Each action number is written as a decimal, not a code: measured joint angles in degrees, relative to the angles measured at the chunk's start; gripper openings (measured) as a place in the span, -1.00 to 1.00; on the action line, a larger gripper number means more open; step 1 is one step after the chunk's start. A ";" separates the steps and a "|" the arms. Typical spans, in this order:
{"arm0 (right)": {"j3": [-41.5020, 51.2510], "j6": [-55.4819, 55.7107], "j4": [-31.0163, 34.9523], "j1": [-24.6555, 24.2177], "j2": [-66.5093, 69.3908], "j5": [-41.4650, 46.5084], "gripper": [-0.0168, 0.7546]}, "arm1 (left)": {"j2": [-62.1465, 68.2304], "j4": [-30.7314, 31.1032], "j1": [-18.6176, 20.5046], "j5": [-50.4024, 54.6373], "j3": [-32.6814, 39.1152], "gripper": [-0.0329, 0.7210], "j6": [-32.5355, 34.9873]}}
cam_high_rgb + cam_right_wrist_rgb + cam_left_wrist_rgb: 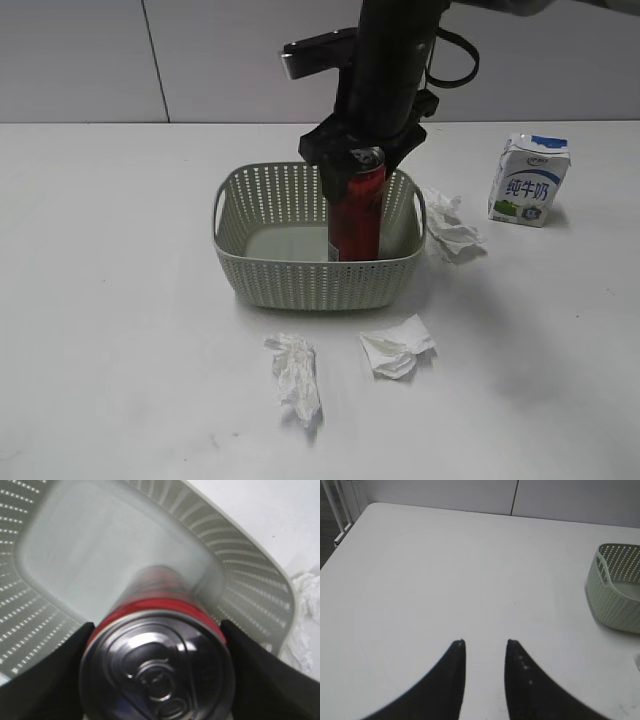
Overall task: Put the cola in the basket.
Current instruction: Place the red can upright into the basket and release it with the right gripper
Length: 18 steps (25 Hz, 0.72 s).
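Note:
The cola (pixel 358 215) is a tall slim red can with a silver top. It stands upright inside the pale green perforated basket (pixel 290 280), toward its right side. My right gripper (pixel 362 160) comes down from above and is shut on the cola near its top. In the right wrist view the cola's silver top (pixel 160 672) fills the space between the two black fingers, with the basket floor (pixel 100 560) below. My left gripper (pixel 485 642) is open and empty over bare table, with the basket's left end (pixel 615 592) far to its right.
A white-and-blue milk carton (pixel 529 179) stands at the right back. Crumpled tissues lie right of the basket (pixel 452 227) and in front of it (pixel 397 347), (pixel 295 372). The white table (pixel 110 300) runs to a grey wall behind.

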 joint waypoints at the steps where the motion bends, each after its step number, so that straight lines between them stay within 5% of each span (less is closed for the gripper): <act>1: 0.00 0.00 0.57 0.00 0.00 0.00 0.41 | 0.00 0.00 0.00 0.00 0.00 -0.34 0.00; 18: -0.41 -0.12 3.49 0.18 -6.98 1.10 0.65 | 0.00 0.00 0.00 0.00 0.00 -0.34 0.00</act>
